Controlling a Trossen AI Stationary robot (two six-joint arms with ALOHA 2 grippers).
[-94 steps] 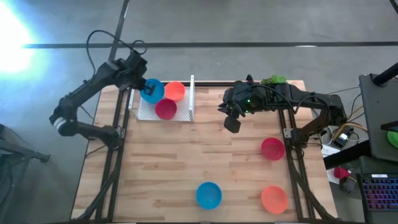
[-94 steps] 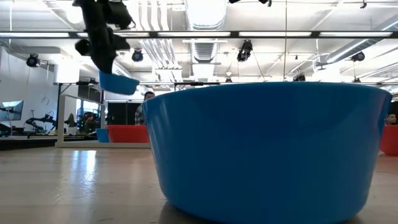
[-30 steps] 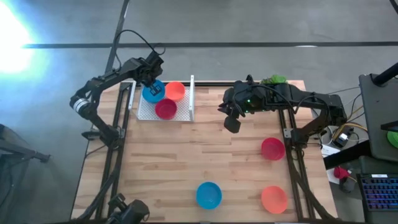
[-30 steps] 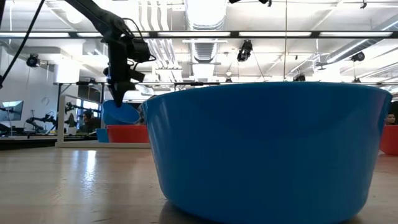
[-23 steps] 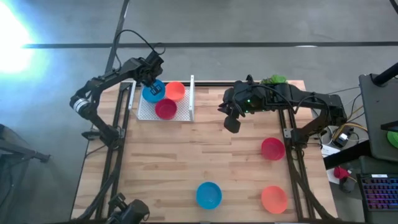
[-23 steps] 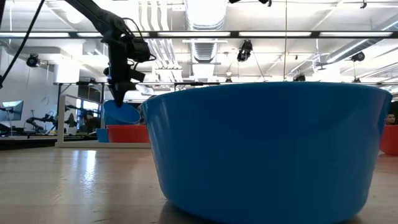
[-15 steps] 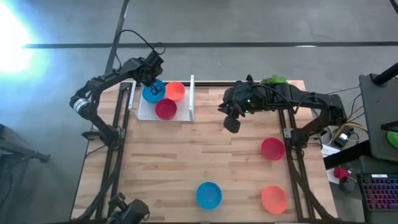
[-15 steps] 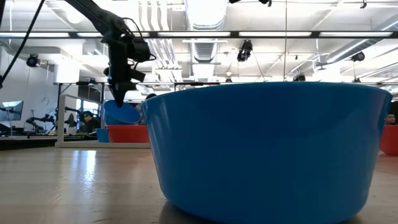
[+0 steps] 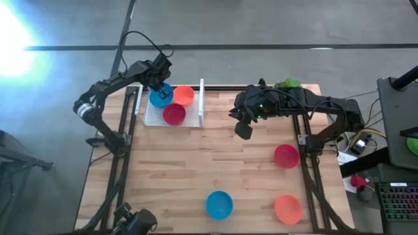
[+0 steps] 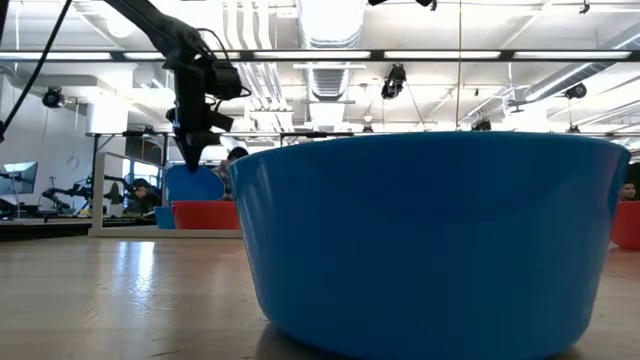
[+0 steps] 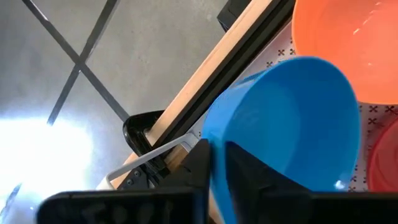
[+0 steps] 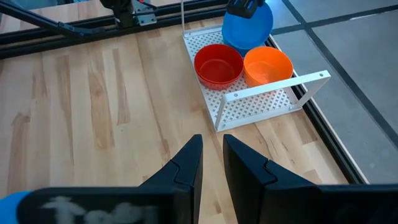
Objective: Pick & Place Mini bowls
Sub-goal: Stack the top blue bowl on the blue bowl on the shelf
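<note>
A white perforated tray (image 9: 151, 119) at the table's far left holds an orange bowl (image 9: 183, 95), a red bowl (image 9: 174, 114) and a blue bowl (image 9: 160, 98). The blue bowl stands steeply tilted, its lower rim (image 11: 336, 183) down on the tray. My left gripper (image 11: 217, 165) is right above it, slightly open, with one finger inside and one outside the bowl's upper rim. My right gripper (image 9: 243, 130) hangs over the table's middle, its fingers a narrow gap apart with nothing between them. Another blue bowl (image 9: 219, 204), a red one (image 9: 286, 156) and an orange one (image 9: 288, 208) rest on the wood. My left gripper comes at the blue bowl's upper rim (image 11: 210, 146) slanting down from the far left, one finger on each side of the wall. I cannot tell whether the fingers touch the wall. The bowl's lower rim rests on the tray.
The tray has an upright white bar (image 9: 202, 101) on its right side and another on its left. A green plant (image 9: 286, 83) sits at the far right edge. The near blue bowl (image 10: 430, 240) fills most of the low view. Bare wood lies between the tray and the loose bowls.
In the low view the blue bowl under my left gripper has sunk a little and now stands steeper, its lower edge down by the red bowl. My left arm has moved down and across; my right arm has kept still.
</note>
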